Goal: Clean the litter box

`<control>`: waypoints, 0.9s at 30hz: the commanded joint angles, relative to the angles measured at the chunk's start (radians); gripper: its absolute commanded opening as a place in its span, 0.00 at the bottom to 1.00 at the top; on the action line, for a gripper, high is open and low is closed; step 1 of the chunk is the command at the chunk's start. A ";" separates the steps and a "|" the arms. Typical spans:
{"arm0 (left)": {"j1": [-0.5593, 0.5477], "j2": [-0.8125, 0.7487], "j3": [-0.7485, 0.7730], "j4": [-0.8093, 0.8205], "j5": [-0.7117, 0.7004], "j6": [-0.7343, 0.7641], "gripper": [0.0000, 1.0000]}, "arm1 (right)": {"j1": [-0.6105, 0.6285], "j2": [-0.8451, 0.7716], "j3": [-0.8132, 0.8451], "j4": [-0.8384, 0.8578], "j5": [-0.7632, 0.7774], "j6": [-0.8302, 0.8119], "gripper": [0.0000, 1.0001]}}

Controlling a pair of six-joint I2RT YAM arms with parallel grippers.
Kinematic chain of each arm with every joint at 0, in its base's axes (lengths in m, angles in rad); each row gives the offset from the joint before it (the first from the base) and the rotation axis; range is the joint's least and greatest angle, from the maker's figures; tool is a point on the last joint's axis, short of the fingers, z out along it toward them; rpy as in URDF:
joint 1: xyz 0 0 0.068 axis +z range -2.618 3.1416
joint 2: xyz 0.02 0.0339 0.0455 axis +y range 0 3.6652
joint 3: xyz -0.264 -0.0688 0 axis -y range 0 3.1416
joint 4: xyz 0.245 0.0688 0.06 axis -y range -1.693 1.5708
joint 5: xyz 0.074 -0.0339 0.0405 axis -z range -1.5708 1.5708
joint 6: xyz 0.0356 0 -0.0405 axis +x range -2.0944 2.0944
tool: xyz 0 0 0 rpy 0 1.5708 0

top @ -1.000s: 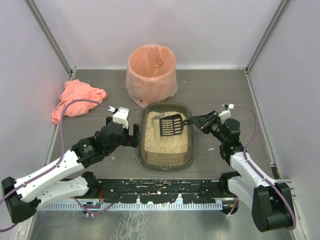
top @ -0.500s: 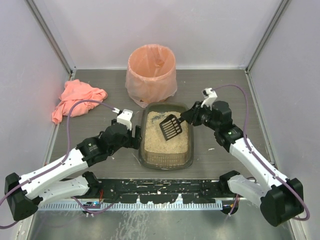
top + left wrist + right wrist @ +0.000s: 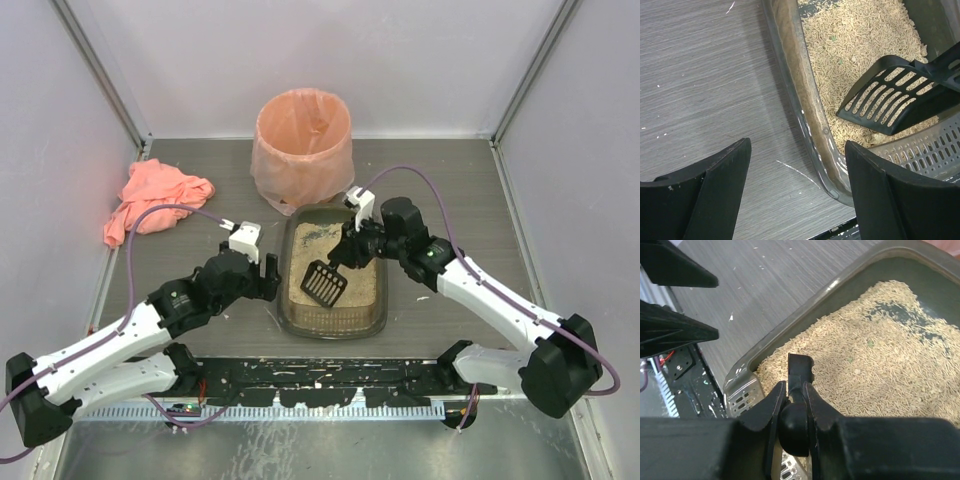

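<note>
The right gripper [image 3: 350, 250] is clamped on the handle of the scoop [image 3: 323, 283], whose slotted blade tilts down onto the granules mid-tray. The left gripper [image 3: 268, 272] stands wide open over the table [image 3: 450, 180], just beside the litter box [image 3: 335, 328] at its 9 o'clock. The bin [image 3: 303, 150] sits at the litter box's 12 o'clock and the cloth [image 3: 155, 200] at its 10 o'clock.
</note>
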 commanded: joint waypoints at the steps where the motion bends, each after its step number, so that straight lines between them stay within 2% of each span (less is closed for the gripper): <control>1: -0.001 -0.008 -0.010 0.036 -0.004 -0.015 0.77 | -0.001 0.019 0.076 0.030 -0.167 -0.061 0.01; 6: 0.000 -0.018 -0.013 0.032 -0.009 -0.014 0.76 | 0.002 0.087 0.104 0.023 -0.309 -0.070 0.01; 10: 0.000 -0.027 -0.019 0.030 -0.015 -0.014 0.76 | 0.020 0.130 0.129 -0.010 -0.349 -0.101 0.01; 19: 0.000 -0.013 -0.019 0.035 -0.010 -0.015 0.76 | 0.081 0.195 0.177 -0.087 -0.356 -0.172 0.01; 27: 0.000 -0.005 -0.021 0.039 -0.013 -0.014 0.76 | 0.112 0.229 0.197 -0.191 -0.281 -0.226 0.01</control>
